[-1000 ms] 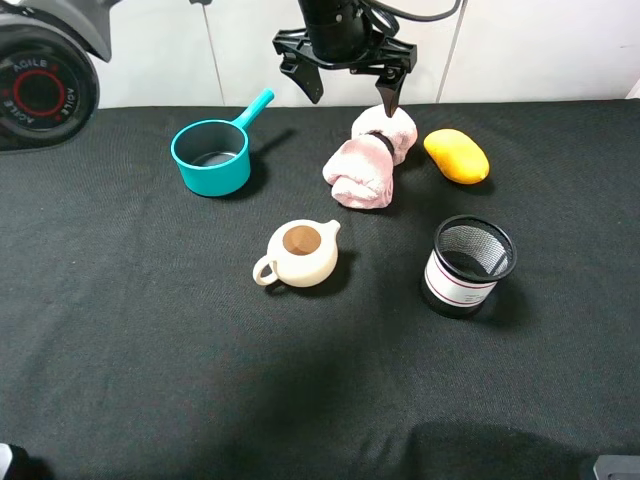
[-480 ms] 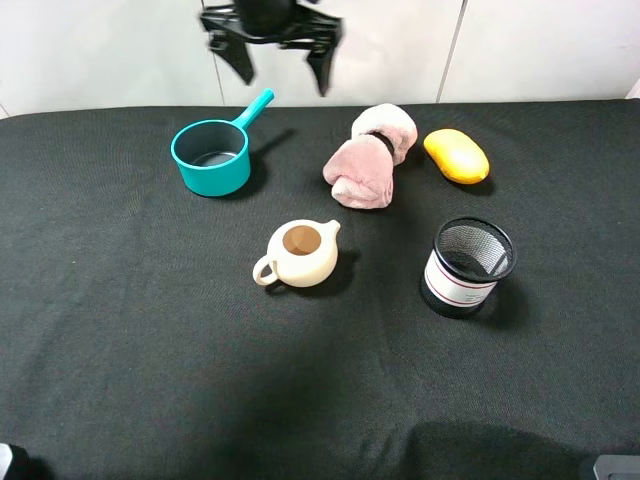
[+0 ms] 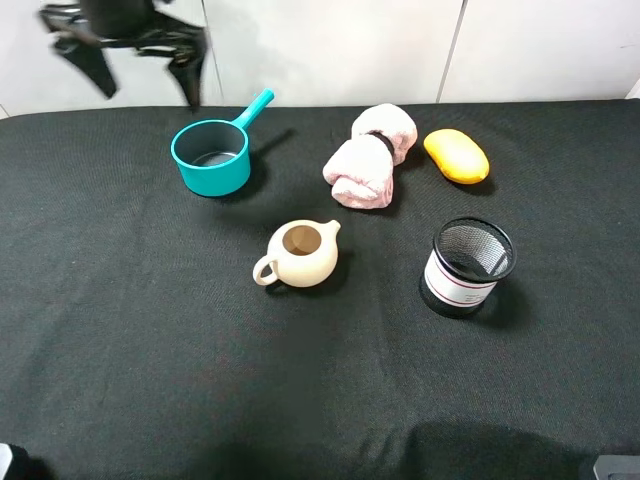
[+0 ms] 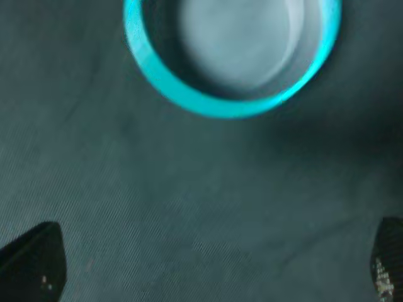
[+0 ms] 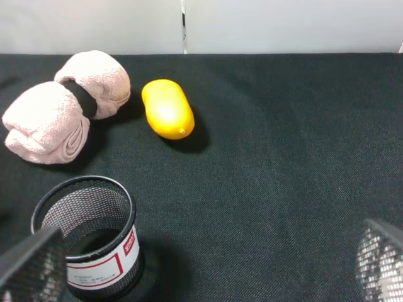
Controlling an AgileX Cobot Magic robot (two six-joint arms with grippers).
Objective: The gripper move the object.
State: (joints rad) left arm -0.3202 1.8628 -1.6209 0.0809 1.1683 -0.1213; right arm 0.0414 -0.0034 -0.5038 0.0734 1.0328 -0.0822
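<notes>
On the black cloth table (image 3: 150, 350) the object (image 3: 368, 157) lies far and centre, touching nothing but the cloth, and the gripper (image 3: 135, 55), jaws wide apart and empty at far left, is moving away from it

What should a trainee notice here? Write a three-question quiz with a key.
1. True or false: the left gripper holds the towel.
2. Which thing lies closest beside the towel? A teapot, B fruit, C mesh cup.
3. Fill in: the left gripper hangs open nearest the teal ___.
Key: 1 false; 2 B; 3 pan.
</notes>
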